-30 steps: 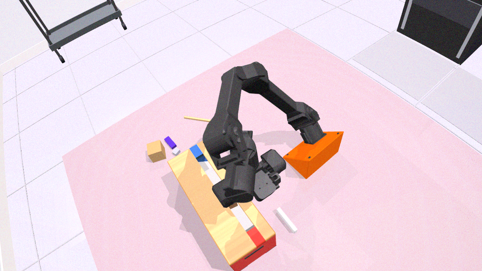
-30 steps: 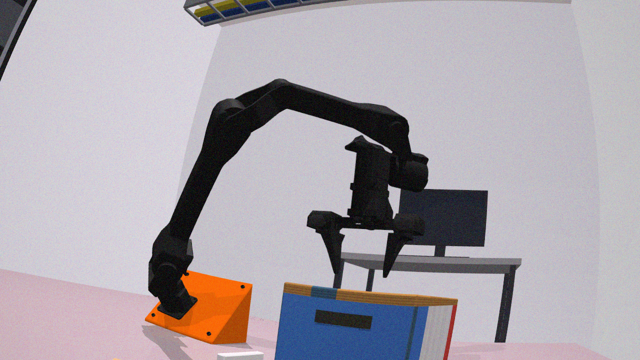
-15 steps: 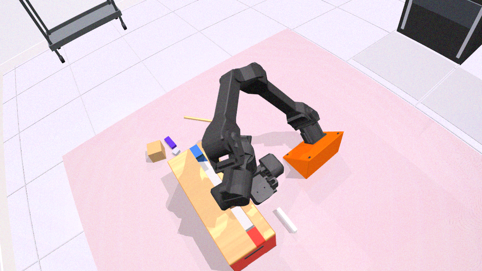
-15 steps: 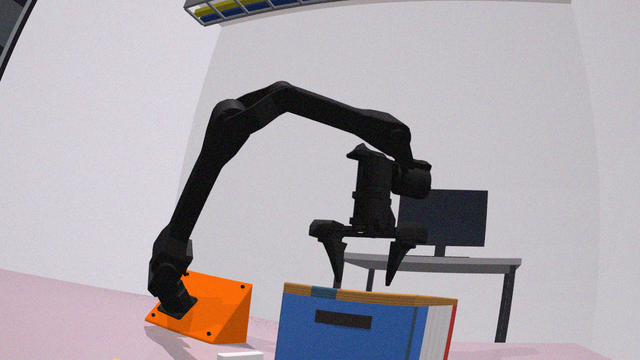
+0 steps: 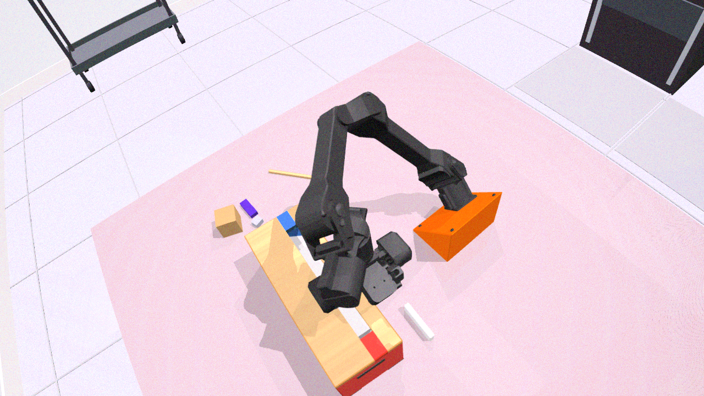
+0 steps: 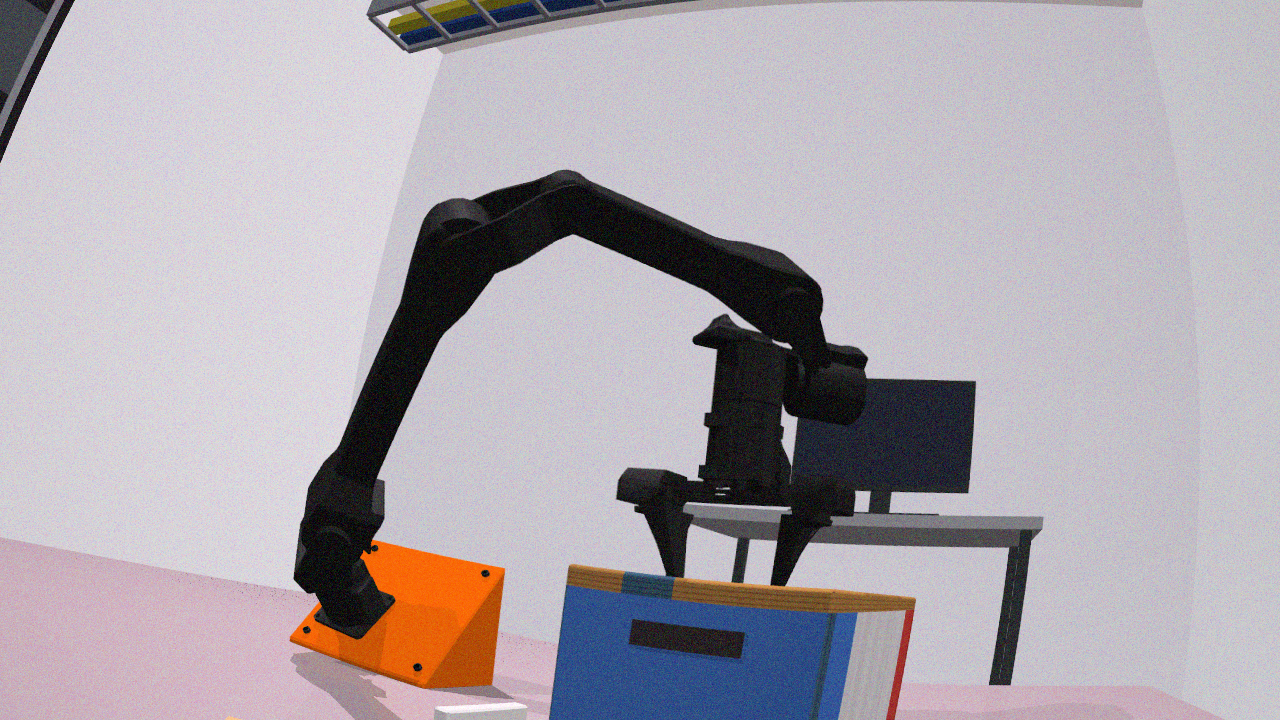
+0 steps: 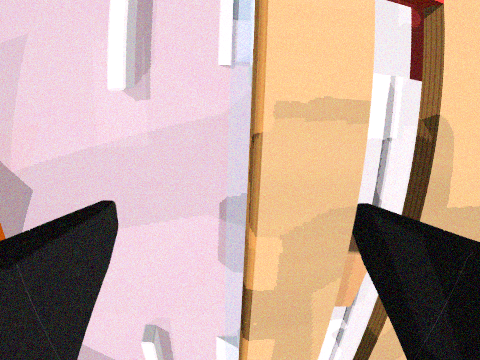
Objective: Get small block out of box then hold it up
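Pointing downward, gripper [image 5: 381, 280] [image 6: 727, 580] [image 7: 239, 216], empty, fingers wide, is held over box [image 5: 290, 295] [image 6: 689, 680] [image 7: 310, 175], presumably so block [image 7: 353, 282] can be nudged through the top slot [image 5: 355, 320] [image 7: 397, 105].

Around me the floor [image 5: 197, 113] is laid in pale tiles with thin grey seams, and pale walls [image 5: 24, 44] [image 6: 1029, 223] rise beyond it. From the top view I see a dark wheeled cart [image 5: 122, 47] by the wall and, across the room, a large black cabinet [image 5: 630, 54] with light edge strips. In the exterior view, a dark monitor [image 6: 921, 438] stands on a grey desk [image 6: 966, 528] with dark legs, and a framed rack [image 6: 443, 26] holding yellow and blue pieces hangs high up.
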Controlling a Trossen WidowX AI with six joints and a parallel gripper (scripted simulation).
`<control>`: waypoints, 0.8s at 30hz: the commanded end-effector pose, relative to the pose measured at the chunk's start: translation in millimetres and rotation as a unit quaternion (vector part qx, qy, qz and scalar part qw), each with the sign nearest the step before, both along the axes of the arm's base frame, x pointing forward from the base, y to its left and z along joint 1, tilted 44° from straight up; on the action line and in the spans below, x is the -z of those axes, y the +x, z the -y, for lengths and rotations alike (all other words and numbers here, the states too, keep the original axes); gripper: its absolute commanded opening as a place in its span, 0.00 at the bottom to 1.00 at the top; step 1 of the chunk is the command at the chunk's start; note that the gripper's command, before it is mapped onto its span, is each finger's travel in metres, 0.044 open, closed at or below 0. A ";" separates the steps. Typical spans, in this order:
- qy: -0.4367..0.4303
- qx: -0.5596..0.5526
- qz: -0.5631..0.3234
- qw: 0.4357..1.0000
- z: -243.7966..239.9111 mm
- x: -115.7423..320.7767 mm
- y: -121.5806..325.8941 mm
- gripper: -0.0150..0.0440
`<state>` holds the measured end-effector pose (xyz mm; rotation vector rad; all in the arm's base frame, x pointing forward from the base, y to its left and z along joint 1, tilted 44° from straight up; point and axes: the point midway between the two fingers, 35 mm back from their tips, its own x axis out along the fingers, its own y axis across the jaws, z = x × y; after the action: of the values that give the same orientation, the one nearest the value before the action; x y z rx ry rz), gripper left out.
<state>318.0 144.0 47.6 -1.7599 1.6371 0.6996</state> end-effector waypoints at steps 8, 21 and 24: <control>-0.006 0.000 -0.005 1.000 17.0 12.0 1.6 0.93; -0.008 0.000 -0.006 1.000 32.4 23.0 3.2 0.93; -0.004 0.000 -0.002 1.000 27.4 20.2 4.5 0.93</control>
<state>322.6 115.7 27.0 -1.7639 1.6456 0.6978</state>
